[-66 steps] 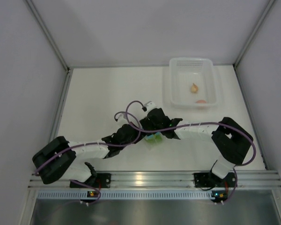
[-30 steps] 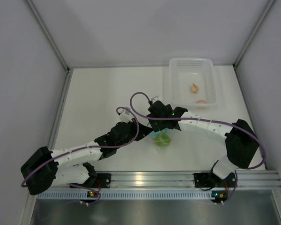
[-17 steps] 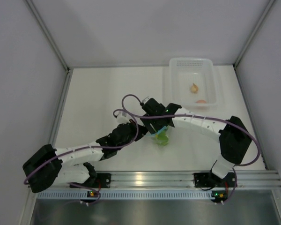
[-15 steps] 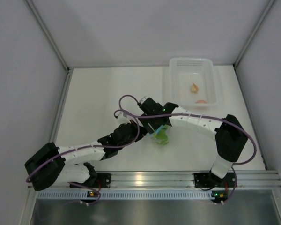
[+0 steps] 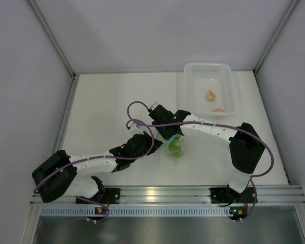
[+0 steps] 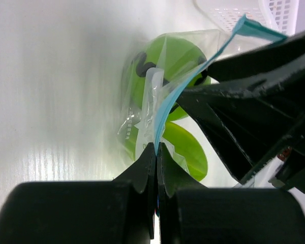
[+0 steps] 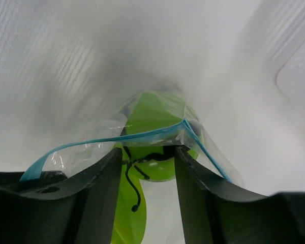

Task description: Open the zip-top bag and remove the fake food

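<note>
My left jaws are pinched fully closed on the light blue zip strip (image 6: 161,114) of the zip-top bag (image 5: 174,148), holding it by one end of the strip. From the top camera they reach the bag from about 8 o'clock. The bag sits near the middle of the worktop (image 5: 107,101), a little toward 6 o'clock.

My right jaws come at the bag from about 11 o'clock. They stand partly open, one finger on each side of the bag's top. The blue strip runs across the gap between them. I cannot tell whether either finger presses on the plastic.

The fake food is inside the bag: a round green ball (image 6: 168,56) with a dark zigzag line, and a lime-green oval (image 6: 187,148) just beside it, toward my left jaws.

A white translucent basket (image 5: 189,96) stands at about 1 o'clock, well apart from the bag. A peach piece (image 5: 211,95) and an orange piece (image 5: 218,110) lie in it.
</note>
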Tool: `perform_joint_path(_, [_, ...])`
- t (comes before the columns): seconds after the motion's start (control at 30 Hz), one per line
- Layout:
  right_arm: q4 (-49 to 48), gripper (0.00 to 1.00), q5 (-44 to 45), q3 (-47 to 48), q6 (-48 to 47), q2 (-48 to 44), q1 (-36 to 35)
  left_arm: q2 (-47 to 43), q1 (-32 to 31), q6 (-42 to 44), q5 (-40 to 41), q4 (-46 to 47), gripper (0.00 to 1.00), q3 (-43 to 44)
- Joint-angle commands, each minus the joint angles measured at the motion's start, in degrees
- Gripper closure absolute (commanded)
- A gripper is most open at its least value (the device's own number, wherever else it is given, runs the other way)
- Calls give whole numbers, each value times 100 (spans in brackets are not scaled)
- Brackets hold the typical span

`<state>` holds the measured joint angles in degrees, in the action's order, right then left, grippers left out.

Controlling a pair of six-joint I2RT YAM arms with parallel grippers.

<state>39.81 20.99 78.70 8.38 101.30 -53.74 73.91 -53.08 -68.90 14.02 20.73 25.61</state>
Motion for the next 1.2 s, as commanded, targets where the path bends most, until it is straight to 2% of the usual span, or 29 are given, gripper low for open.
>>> perform_joint_path(0.0, [71,57,-86,-187,286,-531,-76,-113,8,-96,144,63,100,50])
perform_joint_path(0.37, [35,60,-702,-495,392,-857,-84,-325,8,-413,470,54,100,-152])
perform_joint_path(0.67, [298,70,-588,-513,392,-919,-76,-272,8,-361,435,54,100,-82])
perform_joint_path(0.97, [580,70,-465,-557,454,-866,-76,-263,8,-361,496,1,100,-64])
perform_joint_path(1.17, [554,83,-500,-636,454,-901,-76,-228,8,-369,523,-34,100,-21])
